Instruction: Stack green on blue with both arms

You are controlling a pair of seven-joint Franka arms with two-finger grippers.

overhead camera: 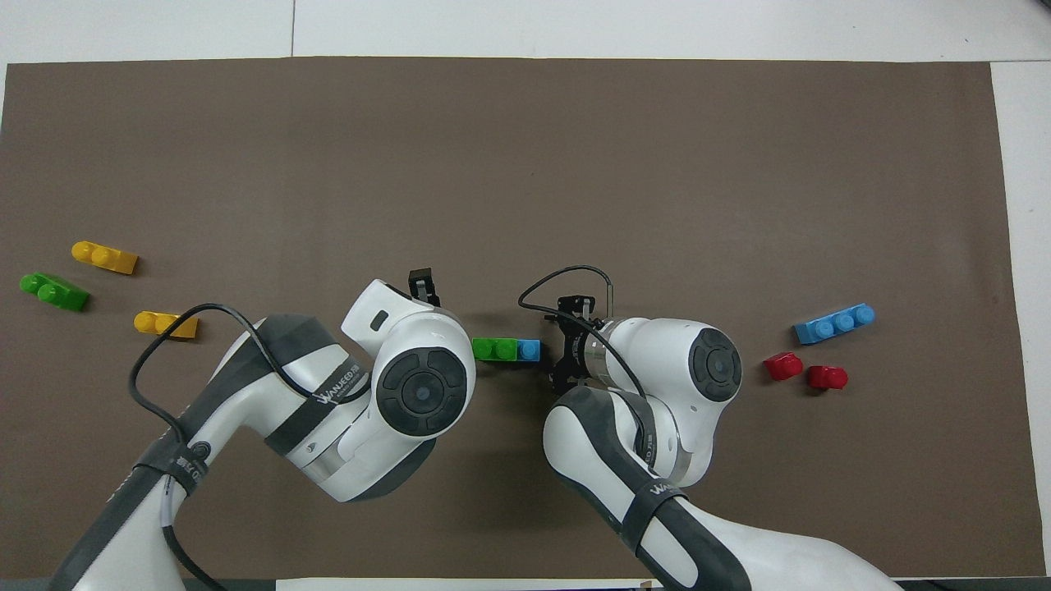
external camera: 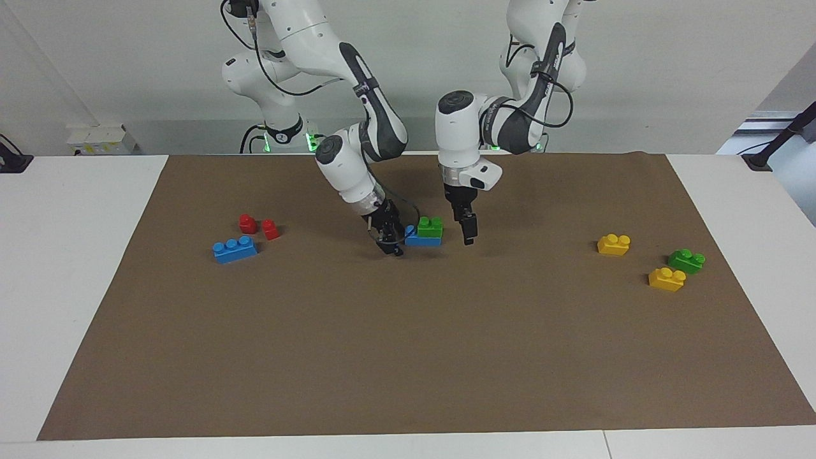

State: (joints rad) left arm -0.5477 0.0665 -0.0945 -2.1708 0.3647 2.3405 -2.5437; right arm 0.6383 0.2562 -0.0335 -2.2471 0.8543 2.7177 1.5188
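A green brick (external camera: 431,225) sits on a blue brick (external camera: 421,240) in the middle of the brown mat (external camera: 408,357). From overhead, the green brick (overhead camera: 495,349) covers the blue brick (overhead camera: 530,350) except for one stud toward the right arm's end. My left gripper (external camera: 468,234) hangs open just beside the stack toward the left arm's end, touching nothing. My right gripper (external camera: 390,245) stands open at the stack's uncovered blue end, a small gap away, with nothing in it.
A second blue brick (external camera: 235,248) and two red pieces (external camera: 247,223) lie toward the right arm's end. Two yellow bricks (external camera: 614,244) (external camera: 667,278) and another green brick (external camera: 686,261) lie toward the left arm's end.
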